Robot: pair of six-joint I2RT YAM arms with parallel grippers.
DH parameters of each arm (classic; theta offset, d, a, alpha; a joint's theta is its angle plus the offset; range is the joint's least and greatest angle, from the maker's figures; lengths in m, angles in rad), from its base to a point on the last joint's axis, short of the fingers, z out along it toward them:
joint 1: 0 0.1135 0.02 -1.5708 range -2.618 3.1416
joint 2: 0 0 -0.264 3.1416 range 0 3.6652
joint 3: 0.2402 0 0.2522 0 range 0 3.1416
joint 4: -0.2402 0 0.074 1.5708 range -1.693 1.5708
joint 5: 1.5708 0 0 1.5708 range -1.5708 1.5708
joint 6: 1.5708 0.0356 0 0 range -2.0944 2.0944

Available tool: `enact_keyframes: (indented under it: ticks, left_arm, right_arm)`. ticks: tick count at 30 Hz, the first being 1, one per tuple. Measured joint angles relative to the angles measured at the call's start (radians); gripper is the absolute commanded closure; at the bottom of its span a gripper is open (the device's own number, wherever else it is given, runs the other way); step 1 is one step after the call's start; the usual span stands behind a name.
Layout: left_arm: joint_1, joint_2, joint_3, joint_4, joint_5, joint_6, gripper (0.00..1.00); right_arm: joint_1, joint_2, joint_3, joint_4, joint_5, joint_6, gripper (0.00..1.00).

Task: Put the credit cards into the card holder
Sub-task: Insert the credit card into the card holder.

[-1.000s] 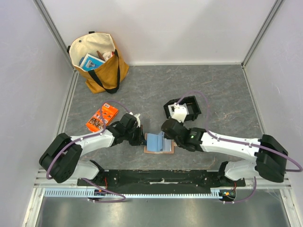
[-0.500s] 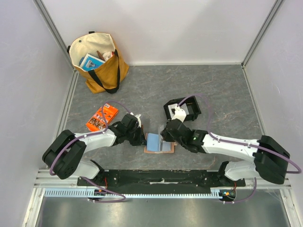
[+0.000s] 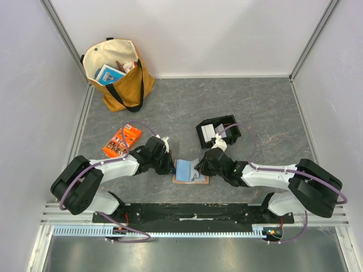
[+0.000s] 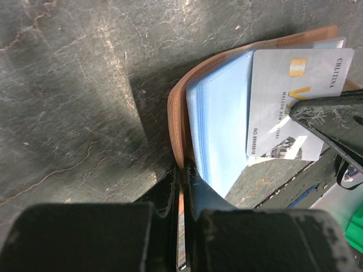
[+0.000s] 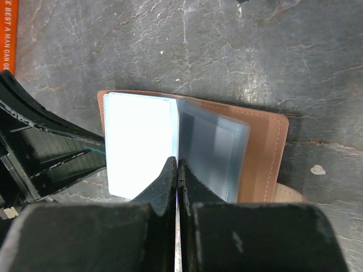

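Left end effector (image 4: 182, 170) was clamped tight on the edge of the open card holder (image 4: 177, 116), which lay on the desk (image 3: 266, 107) directly before it. Right end effector (image 5: 177, 170), opposite, pinched a credit card (image 4: 278, 96) edge-on over the holder's blue pockets. A black tray (image 3: 228, 126) sat beyond it.

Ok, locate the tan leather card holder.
Top view, near centre: tan leather card holder lies open between left end effector and right end effector.

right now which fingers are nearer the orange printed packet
Left. The left fingers pinch the tan-brown leather wallet on its side facing the orange printed packet; right fingers, gripping a white card, sit across the wallet, farther off.
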Motion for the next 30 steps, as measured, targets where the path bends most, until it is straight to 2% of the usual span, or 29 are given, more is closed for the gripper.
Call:
enact_keyframes:
  ticks: [22, 30]
  left_arm:
    - [0.001, 0.006, -0.005, 0.016, 0.009, 0.000, 0.98]
    - [0.002, 0.011, -0.005, 0.019, 0.013, -0.001, 0.98]
  right_arm:
    - [-0.067, 0.066, -0.186, 0.378, -0.153, 0.178, 1.00]
    - [-0.072, 0.101, -0.195, 0.443, -0.179, 0.197, 1.00]
